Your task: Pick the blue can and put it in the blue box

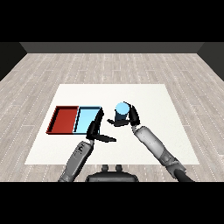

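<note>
Left hand (97, 132) nearest us, fingers straight and relaxed, holding nothing, at blue tray's (88, 119) near right corner. Beyond, right hand (128, 118) with fingers and thumb curled round upright blue can (121, 110), just right of blue tray. Red tray (64, 119) adjoins blue on left. White table (148, 98) beneath.

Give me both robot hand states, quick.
Left robot hand: open, holding nothing, near the light blue tray.
Right robot hand: shut on the blue can.

White table (148, 94), red tray (64, 119) touching light blue tray (87, 117), seemingly.
</note>
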Robot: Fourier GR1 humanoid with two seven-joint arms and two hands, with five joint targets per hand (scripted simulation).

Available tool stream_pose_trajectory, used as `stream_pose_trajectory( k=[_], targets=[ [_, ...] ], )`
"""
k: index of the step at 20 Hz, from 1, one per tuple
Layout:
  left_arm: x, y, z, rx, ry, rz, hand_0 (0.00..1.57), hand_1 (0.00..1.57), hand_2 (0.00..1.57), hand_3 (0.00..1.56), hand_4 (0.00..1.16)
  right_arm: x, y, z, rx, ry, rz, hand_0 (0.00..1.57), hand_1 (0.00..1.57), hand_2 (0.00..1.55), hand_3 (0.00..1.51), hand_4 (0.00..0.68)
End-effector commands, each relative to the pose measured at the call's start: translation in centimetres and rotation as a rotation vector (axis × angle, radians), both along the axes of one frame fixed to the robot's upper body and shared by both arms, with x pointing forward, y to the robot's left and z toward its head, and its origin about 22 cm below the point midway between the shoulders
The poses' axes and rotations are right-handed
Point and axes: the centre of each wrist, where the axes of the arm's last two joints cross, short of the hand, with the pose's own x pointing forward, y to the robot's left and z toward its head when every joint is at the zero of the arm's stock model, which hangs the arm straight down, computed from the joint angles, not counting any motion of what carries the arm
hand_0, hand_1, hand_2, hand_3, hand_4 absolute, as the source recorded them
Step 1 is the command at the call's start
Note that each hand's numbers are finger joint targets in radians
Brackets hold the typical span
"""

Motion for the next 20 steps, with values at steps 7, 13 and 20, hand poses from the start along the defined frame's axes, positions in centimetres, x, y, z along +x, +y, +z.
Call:
stream_pose_trajectory(
  k=[7, 13, 20],
  targets=[
    [2.0, 0.0, -0.9, 0.03, 0.007, 0.002, 0.0, 0.0, 0.0, 0.0, 0.0, 0.3, -0.3, -0.5, -0.041, 0.046, 0.027, 1.48, 1.48, 1.45, 1.38, 0.573],
    [1.0, -1.1, -2.0, 0.037, 0.035, 0.003, 0.0, 0.0, 0.0, 0.0, 0.0, -1.0, 0.7, 0.3, -0.038, 0.019, 0.056, 1.47, 1.47, 1.45, 1.38, 0.596],
    [2.9, -2.0, -4.2, 0.062, 0.085, 0.012, 0.0, 0.0, 0.0, 0.0, 0.0, -1.6, 1.7, 1.0, -0.039, 0.0, 0.041, 1.47, 1.47, 1.45, 1.39, 0.587]
  ],
)
